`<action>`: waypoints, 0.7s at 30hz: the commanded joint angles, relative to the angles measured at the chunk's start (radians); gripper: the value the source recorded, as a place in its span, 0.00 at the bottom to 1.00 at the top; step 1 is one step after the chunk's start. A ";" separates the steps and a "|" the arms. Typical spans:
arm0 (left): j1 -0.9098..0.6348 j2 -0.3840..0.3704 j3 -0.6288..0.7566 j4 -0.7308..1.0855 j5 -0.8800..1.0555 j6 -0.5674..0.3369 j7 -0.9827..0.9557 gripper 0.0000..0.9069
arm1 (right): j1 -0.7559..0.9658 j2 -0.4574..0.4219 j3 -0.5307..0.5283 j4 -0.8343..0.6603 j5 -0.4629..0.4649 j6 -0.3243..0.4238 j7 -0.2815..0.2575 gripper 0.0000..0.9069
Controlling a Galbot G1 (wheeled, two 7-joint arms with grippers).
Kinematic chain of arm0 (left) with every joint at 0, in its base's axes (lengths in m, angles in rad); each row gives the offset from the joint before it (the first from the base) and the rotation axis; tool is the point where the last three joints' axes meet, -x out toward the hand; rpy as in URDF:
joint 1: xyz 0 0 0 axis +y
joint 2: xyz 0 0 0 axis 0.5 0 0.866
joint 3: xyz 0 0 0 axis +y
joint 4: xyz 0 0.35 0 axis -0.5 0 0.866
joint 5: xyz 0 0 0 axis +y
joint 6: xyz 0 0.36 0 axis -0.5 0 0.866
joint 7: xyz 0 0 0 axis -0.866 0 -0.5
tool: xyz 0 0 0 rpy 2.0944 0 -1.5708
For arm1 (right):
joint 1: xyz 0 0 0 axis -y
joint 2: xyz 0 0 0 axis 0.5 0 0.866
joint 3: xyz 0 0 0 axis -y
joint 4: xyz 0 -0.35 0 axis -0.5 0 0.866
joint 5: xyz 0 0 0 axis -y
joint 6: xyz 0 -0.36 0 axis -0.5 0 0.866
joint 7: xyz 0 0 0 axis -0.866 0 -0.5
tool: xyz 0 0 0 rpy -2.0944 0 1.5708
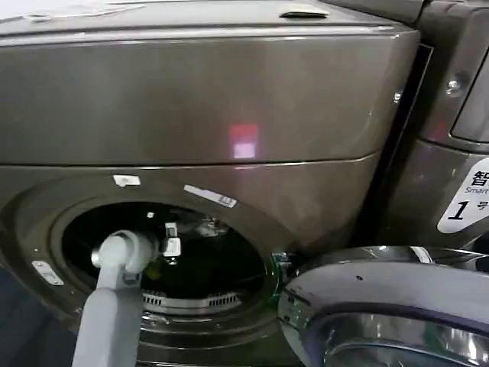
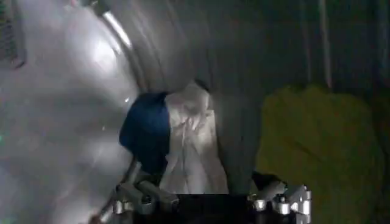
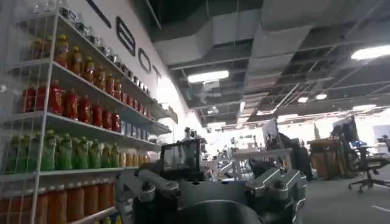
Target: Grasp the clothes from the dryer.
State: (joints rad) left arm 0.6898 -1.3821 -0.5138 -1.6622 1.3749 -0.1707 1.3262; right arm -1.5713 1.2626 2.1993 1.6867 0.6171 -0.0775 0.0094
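The left gripper [image 2: 210,204], jaws spread and empty, is held inside the dryer [image 1: 229,115], at lower left of the head view. Three clothes [image 2: 189,146] are counted: blue, white, yellow-green. A closure between garments could catch nothing. The right gripper [image 3: 210,189] is parked, open.

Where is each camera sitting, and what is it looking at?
Head view: from the robot's head, down at the dryer, its door open; the left arm reaches into the drum.
Left wrist view: inside the drum, facing white, dark blue and yellow-green clothes; the left gripper is open.
Right wrist view: away from the dryer, at drink shelves and the room; right gripper open.
Shared: head and left wrist views both see the drum.
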 commanded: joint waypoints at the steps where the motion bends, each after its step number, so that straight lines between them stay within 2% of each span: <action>1: -0.019 0.001 0.011 0.071 -0.034 -0.047 0.022 1.00 | 0.005 0.000 -0.005 0.002 -0.001 0.000 0.000 1.00; 21: 0.026 0.019 0.030 0.191 -0.069 -0.012 0.022 1.00 | 0.016 0.015 -0.031 0.029 -0.014 -0.001 0.004 1.00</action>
State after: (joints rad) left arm 0.7106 -1.3734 -0.4856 -1.5253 1.3243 -0.1830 1.3428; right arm -1.5567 1.2721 2.1720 1.7092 0.6044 -0.0772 0.0121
